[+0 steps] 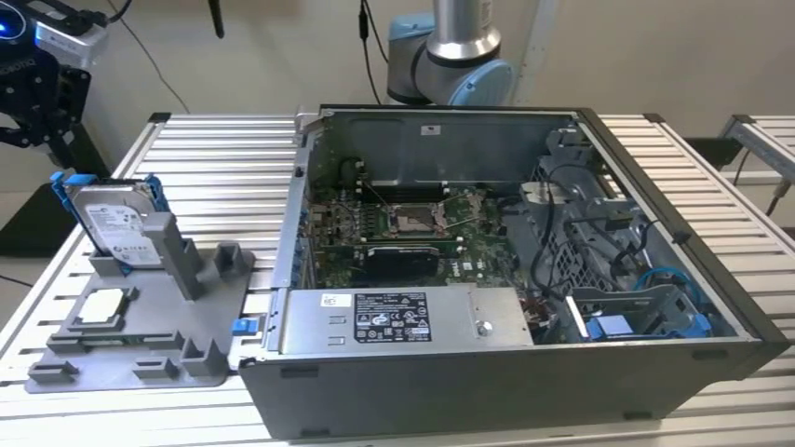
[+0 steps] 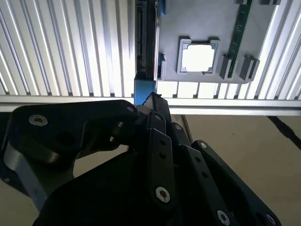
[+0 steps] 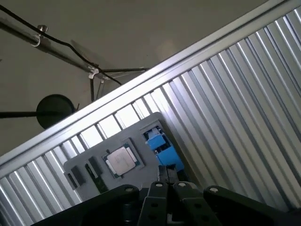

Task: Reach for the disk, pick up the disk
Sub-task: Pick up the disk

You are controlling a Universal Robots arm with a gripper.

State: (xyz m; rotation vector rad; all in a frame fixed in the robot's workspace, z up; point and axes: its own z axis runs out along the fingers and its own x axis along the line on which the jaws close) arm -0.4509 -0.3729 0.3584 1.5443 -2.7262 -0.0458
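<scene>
Nearest the lens in both wrist views we see the black linkage of the gripper (image 3: 168,176). Its fingers (image 3: 160,175) appear pressed together with nothing between them. In the exterior view the gripper (image 1: 35,130) hangs above the disk (image 1: 114,223), towards the exterior view's left, clear of it.

The disk is a flat silver-grey metal drive with a white printed label, framed by a bright blue bracket. It stands upright on edge in a slot of a grey holder (image 1: 149,345). In the second wrist view we see the disk (image 2: 145,87) edge-on just beyond the fingers, as a dark strip with blue ends. In the first wrist view its blue bracket (image 3: 160,141) shows.

Near it on the same holder lies a small square silver chip (image 1: 102,307). The holder rests on a slatted metal desk (image 1: 223,158). Beside the holder, to the exterior view's right, stands an open computer case (image 1: 497,372).
</scene>
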